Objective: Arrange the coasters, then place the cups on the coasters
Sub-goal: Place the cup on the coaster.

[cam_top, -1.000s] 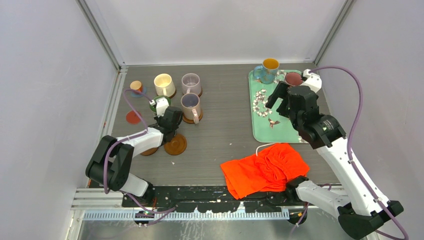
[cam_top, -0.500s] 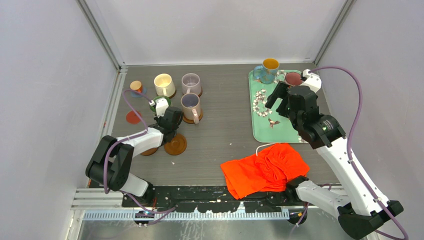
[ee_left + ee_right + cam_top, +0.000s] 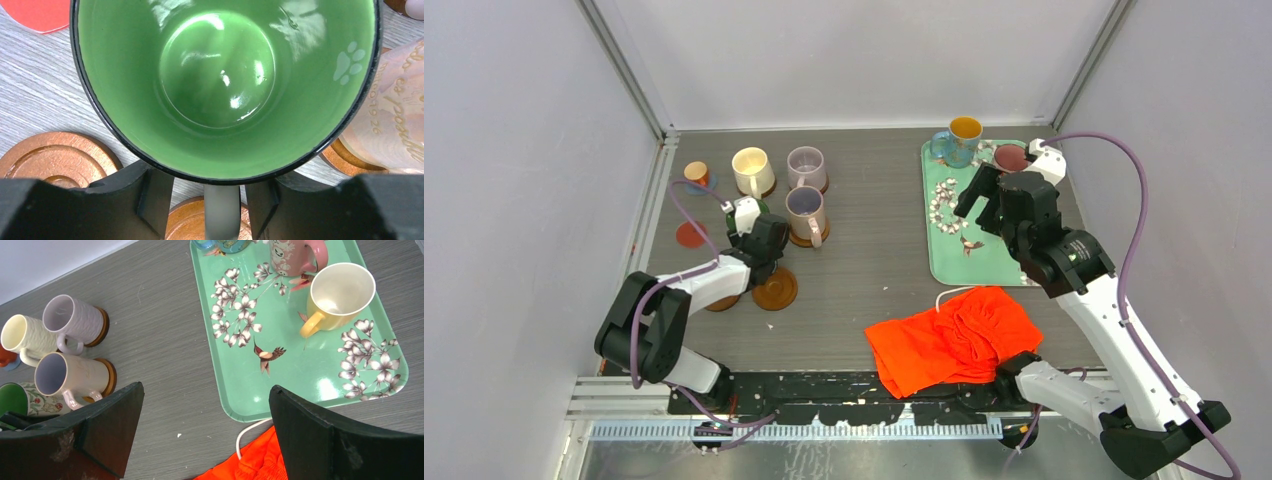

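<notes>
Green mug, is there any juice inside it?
No, the green mug is empty: the left wrist view shows its shiny bare bottom.

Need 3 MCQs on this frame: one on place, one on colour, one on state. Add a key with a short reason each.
1. Where does the yellow mug stand?
A) on the teal floral tray
B) on a wooden coaster
C) on the orange cloth

2. The paw-print mug has its handle between the left fingers. What colour is it inside?
A) orange
B) green
C) lilac

3. How do the right fingers stand?
A) shut on the pink mug
B) shut on the orange cloth
C) wide open, holding nothing

Key:
1 A: the right wrist view shows the yellow mug standing on the tray's floral surface.
2 B: the left wrist view looks straight down into a glossy green interior.
3 C: in the right wrist view the two fingers sit far apart, with table, tray and orange cloth between them.
</notes>
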You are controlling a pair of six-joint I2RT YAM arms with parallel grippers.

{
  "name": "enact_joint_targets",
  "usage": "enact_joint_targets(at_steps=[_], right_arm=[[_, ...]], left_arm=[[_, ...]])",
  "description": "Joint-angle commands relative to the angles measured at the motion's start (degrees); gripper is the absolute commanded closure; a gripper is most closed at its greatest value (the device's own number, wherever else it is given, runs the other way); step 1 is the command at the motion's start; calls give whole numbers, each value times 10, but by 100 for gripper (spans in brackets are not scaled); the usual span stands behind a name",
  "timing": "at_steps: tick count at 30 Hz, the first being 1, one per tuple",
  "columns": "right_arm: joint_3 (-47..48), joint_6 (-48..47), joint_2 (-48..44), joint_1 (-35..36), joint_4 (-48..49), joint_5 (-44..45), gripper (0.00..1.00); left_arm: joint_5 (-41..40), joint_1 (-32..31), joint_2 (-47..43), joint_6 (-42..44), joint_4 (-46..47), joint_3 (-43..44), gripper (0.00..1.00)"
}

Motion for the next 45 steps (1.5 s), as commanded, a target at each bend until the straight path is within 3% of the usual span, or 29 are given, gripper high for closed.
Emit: enact_joint_targets(at_steps=[1, 4, 7, 9, 14, 22, 45], right_arm=[[2, 4, -4, -1, 20, 1, 0], [3, 4, -4, -1, 19, 1, 0], [3, 5, -3, -1, 18, 1, 0], [4, 5, -4, 0, 18, 1, 0], [3, 5, -7, 0, 16, 4, 0], [4, 4, -6, 0, 17, 4, 0], [7, 2, -5, -1, 14, 7, 0]], left_arm=[[-17, -2, -24, -9, 1, 14, 46], [-16, -2, -24, -9, -11, 22, 42], [-14, -2, -21, -11, -20, 33, 45], [-12, -2, -19, -10, -26, 40, 51], [-8, -2, -16, -11, -40, 55, 77], [-10, 6, -24, -7, -60, 78, 99], [-9, 31, -14, 25, -76, 139, 100]])
